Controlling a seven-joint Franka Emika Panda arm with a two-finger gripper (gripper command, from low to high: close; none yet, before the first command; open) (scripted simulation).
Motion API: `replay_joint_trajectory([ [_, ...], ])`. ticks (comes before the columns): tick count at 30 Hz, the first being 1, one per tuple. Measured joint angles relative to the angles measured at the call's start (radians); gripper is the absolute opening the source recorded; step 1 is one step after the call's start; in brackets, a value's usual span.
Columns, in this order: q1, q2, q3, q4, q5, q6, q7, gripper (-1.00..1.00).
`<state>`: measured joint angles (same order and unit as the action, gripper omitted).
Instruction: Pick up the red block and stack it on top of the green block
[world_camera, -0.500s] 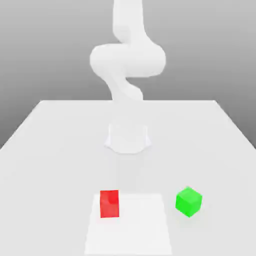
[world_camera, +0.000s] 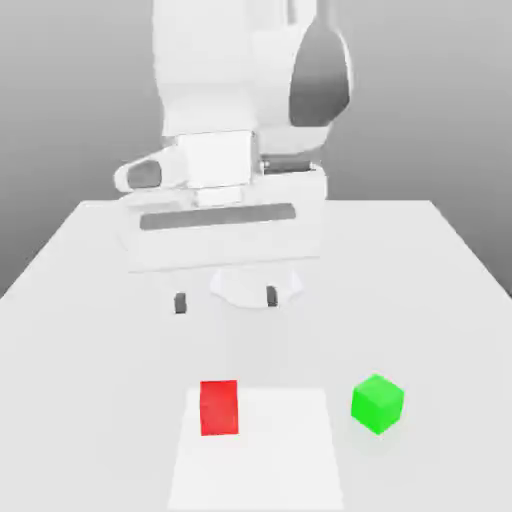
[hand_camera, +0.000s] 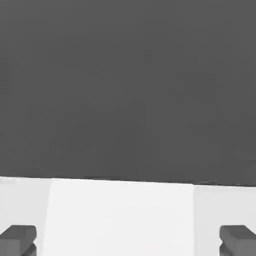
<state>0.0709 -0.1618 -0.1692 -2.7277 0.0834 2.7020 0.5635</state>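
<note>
Clearly, held the gripper (world_camera: 226, 300) above the tabletop (world_camera: 90, 400), with both fingertips (world_camera: 180, 303) set wide apart. Showed the same spread in the hand view. Located the red block (world_camera: 219, 408) on the white panel (world_camera: 270, 460), flat, well apart from the gripper, near the panel's corner at the robot-base end, on the exterior view's left. Located the green block (world_camera: 377, 404) on the tabletop, beyond the panel's side edge on the exterior view's right, turned with one upright edge toward the camera. Stood apart from the red block and from the panel.
</note>
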Motion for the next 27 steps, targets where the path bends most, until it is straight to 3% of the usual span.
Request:
replay_joint_trajectory([
  [5, -0.021, 0.164, -0.014, -0.084, -0.075, 0.122, 0.013, 0.00],
  [14, -0.081, 0.376, 0.078, -0.059, 0.047, 0.300, -0.078, 0.00],
  [15, -0.090, 0.392, 0.090, -0.058, 0.056, 0.313, -0.083, -1.00],
  [22, -0.092, 0.392, 0.091, -0.057, 0.052, 0.312, -0.080, -1.00],
  [27, -0.061, 0.285, 0.042, -0.069, -0.020, 0.224, -0.030, -1.00],
])
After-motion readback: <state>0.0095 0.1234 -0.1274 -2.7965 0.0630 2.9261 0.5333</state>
